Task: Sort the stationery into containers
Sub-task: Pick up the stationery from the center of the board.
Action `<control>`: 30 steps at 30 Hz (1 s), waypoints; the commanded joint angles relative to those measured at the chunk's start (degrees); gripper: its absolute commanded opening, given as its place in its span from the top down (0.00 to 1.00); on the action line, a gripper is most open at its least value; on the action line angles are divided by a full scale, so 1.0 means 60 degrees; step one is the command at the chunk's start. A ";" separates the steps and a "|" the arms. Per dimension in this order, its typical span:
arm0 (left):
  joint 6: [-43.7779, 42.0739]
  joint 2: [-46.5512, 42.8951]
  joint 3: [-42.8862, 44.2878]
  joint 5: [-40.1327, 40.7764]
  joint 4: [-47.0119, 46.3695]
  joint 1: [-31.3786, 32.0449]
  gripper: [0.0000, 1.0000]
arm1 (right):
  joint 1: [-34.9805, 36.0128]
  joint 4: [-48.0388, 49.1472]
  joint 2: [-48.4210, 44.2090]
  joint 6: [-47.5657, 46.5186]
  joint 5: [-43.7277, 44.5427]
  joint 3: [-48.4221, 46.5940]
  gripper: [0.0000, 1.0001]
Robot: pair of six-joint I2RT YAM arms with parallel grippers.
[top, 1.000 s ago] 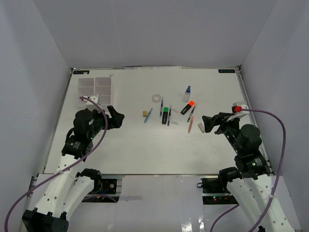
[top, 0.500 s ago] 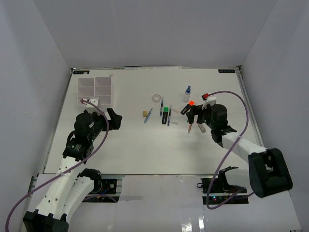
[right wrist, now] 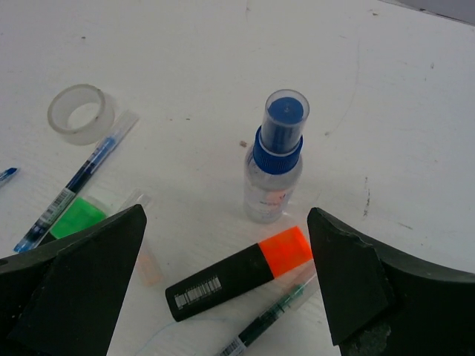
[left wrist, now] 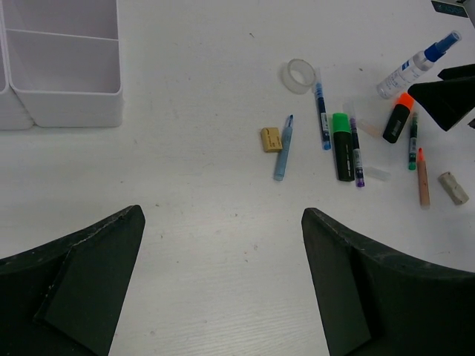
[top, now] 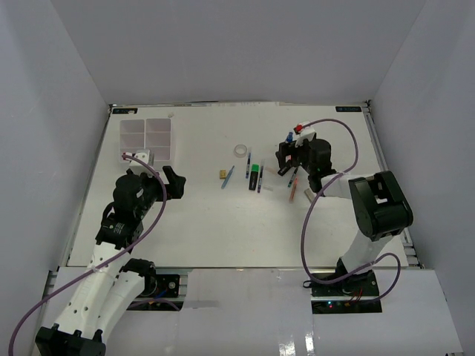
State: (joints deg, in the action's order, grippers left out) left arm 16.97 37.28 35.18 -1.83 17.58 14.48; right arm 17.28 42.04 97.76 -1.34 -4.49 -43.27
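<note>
Fingers (right wrist: 82, 289) of right gripper (top: 285, 162): wide apart, nothing between them, low over the cluster. Blue-capped glue bottle (right wrist: 273, 170) upright just ahead of the gap; orange-capped highlighter (right wrist: 237, 274) lying flat across it, nearer the wrist. Probably an approach to a first pick, target not certain.

For the bottle: reach on past the highlighter, centre the clear body between the pads, close below the blue collar, lift straight up. Likely to topple if nudged from one side only. For the highlighter: turn the wrist to set the jaws across the barrel, not along it.

Watch the thin green pen (right wrist: 267, 319) just beside the orange end, easy to drag along. Further left, close together: tape ring (right wrist: 80, 113), blue pen (right wrist: 74, 185), green-capped highlighter (right wrist: 78, 219), the last partly hidden behind a finger.

Left gripper (left wrist: 223, 213) likewise fully spread and holding nothing, above bare table (left wrist: 223, 44) between the pile and the organiser tray (left wrist: 67, 93). Tray well apart from the stationery, at the far left corner. Long carry across, with the left arm (top: 130, 204) near that path; keep the load high over it or hand the leftward items to that side.
</note>
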 commanded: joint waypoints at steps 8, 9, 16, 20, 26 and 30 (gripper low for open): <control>-0.0060 -0.0031 -0.0077 0.0158 0.0087 0.0004 0.02 | -0.0199 0.0742 0.1592 -0.0054 0.0060 -0.1591 0.00; -0.0060 -0.0017 -0.0077 0.0172 0.0087 0.0004 0.02 | -0.0228 0.0684 0.1680 0.0076 0.0060 -0.1665 0.00; -0.0075 0.0057 -0.0062 0.0172 0.0087 0.0004 0.02 | -0.0331 0.0625 0.2164 0.0151 -0.0014 -0.2149 0.10; -0.0075 0.0042 -0.0077 0.0172 0.0087 0.0004 0.02 | -0.0345 0.0435 0.2311 0.0429 0.0089 -0.2412 0.14; -0.0060 0.0042 -0.0091 0.0172 0.0102 -0.0011 0.02 | -0.0345 0.0244 0.2428 0.0488 0.0265 -0.2647 0.25; -0.0060 0.0042 -0.0077 0.0158 0.0101 -0.0011 0.02 | -0.0345 0.0156 0.2472 0.0517 0.0382 -0.2735 0.35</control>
State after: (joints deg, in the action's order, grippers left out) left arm 16.97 37.82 35.18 -1.43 17.98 14.48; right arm 15.44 42.00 111.74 1.23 -3.81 -57.47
